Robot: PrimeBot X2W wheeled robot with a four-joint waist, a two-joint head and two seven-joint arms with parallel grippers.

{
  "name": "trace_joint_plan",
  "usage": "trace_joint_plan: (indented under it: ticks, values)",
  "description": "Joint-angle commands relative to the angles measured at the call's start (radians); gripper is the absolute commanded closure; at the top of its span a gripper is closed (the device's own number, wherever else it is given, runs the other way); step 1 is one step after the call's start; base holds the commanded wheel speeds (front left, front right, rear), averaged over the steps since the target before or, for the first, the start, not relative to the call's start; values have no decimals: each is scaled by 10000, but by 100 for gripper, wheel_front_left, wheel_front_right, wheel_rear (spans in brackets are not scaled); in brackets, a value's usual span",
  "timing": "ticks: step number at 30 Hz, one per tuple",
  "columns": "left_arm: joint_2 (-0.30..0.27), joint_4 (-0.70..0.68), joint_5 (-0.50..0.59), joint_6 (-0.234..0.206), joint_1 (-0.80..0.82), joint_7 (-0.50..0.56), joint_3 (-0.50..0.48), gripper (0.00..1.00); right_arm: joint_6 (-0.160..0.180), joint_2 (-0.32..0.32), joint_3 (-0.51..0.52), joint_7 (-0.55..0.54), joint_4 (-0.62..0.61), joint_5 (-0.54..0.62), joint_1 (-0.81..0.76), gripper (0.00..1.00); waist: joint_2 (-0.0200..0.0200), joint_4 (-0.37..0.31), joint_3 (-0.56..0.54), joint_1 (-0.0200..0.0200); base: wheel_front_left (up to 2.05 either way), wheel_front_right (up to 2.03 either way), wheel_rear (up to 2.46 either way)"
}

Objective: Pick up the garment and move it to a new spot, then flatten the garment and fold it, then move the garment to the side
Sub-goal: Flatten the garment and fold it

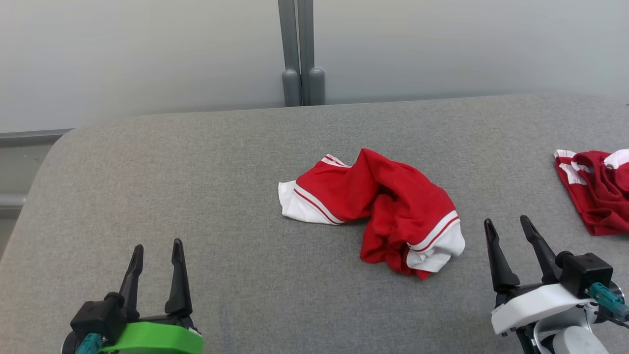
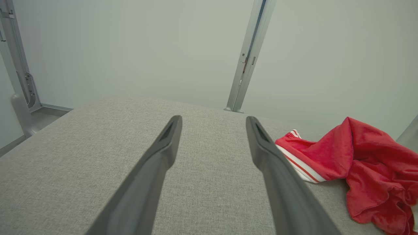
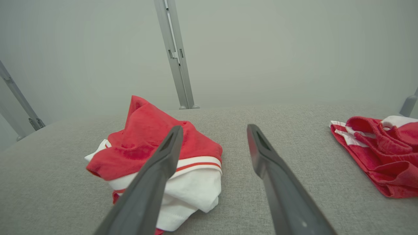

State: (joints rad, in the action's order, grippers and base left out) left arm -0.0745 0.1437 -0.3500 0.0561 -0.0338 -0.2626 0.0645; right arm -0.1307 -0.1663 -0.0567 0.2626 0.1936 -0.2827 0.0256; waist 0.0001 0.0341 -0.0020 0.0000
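Observation:
A crumpled red garment (image 1: 388, 206) with white, red-striped cuffs lies in a heap near the middle of the grey padded table (image 1: 236, 162). It also shows at the right of the left wrist view (image 2: 362, 163) and at the left of the right wrist view (image 3: 153, 153). My left gripper (image 1: 157, 253) stands open at the lower left, well short of the garment, nothing between its fingers (image 2: 166, 143). My right gripper (image 1: 508, 226) is open at the lower right, just right of the heap's white cuff and apart from it.
A second red and white garment (image 1: 597, 189) lies bunched at the table's right edge, also in the right wrist view (image 3: 382, 153). A grey post (image 1: 300, 54) stands behind the table against a pale wall. The table's left corner is rounded.

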Motion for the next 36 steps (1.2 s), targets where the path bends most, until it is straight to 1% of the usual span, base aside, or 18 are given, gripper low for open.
trace_joint_plan:
  ticks: [1,5,9,13,18,20,22,23,24,25,26,31,36]
  values:
    - [36,38,130,67,172,-28,-45,0,-1,-34,-30,28,100,-48,78,0,-1,16,14,0,0,0,0]
    - [74,66,186,104,197,-28,-91,0,-1,-247,-368,-163,810,-181,349,0,-1,19,105,0,0,0,0]
    - [101,85,209,153,341,-28,-63,0,-1,-368,-541,-902,1678,-687,1044,0,-1,53,326,0,0,0,0]
    - [112,123,232,220,497,-28,22,0,-1,-414,-567,-1953,2645,-1528,1850,0,-1,238,598,0,0,0,0]
    - [132,177,271,261,739,-28,93,0,-3,-239,-564,-3317,3741,-3144,2575,0,-1,671,956,0,0,0,0]
    - [142,198,292,281,804,-28,88,0,-3,-207,-610,-3754,4044,-3763,2711,0,-1,833,1046,0,0,0,0]
    - [147,225,304,296,860,-28,80,0,-3,-278,-667,-3959,4268,-4116,2818,0,-1,975,1096,0,0,0,0]
    - [149,233,308,304,874,-28,60,0,-3,-325,-692,-3884,4319,-4193,2866,6,-1,1026,1104,0,0,0,0]
    - [152,250,322,300,884,-28,44,0,-3,-341,-656,-3735,4371,-4284,2907,54,-1,1085,1103,0,0,0,0]
    - [155,256,329,309,884,-28,24,0,-3,-349,-664,-3607,4396,-4336,2919,91,-1,1117,1095,0,0,0,0]
    - [157,275,340,324,879,-28,17,0,-3,-382,-681,-3439,4405,-4369,2930,100,-1,1147,1073,0,0,0,0]
    - [170,367,356,328,743,-29,-23,0,-3,-698,-696,-2640,4211,-4384,3128,100,-1,1117,864,0,0,0,0]
    - [188,389,308,345,615,-29,-8,0,-1,-1158,-447,-2259,3759,-4421,3301,100,-1,841,692,0,0,0,0]
